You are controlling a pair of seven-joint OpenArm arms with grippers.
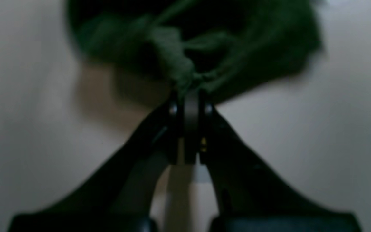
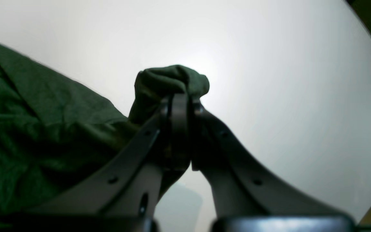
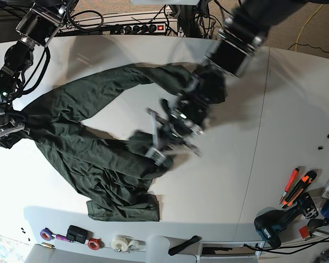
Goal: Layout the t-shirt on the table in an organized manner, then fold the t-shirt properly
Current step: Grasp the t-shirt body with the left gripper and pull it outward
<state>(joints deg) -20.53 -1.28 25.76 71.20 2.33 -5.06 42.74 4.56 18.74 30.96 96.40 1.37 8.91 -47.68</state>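
1. Nearest to my left wrist camera, the black left gripper (image 1: 190,91) has its jaws pressed together on a bunched tuft of the dark heathered green thin t-shirt (image 1: 172,48).
2. My black right gripper (image 2: 180,96) is also closed, pinching a small roll of this fabric at the far end of the garment.
3. From the base view, the t-shirt (image 3: 93,148) lies crumpled across the large smooth white table (image 3: 219,186), stretched between the two grips.
4. I judge the cloth light, soft and limp; it will sag and wrinkle. Better holds would be the shoulder seams or hem corners.
5. I cannot tell which part each gripper holds: the left wrist picture is dark and blurred, the left gripper (image 3: 167,139) is smeared by motion in the base view, and no neck label shows.
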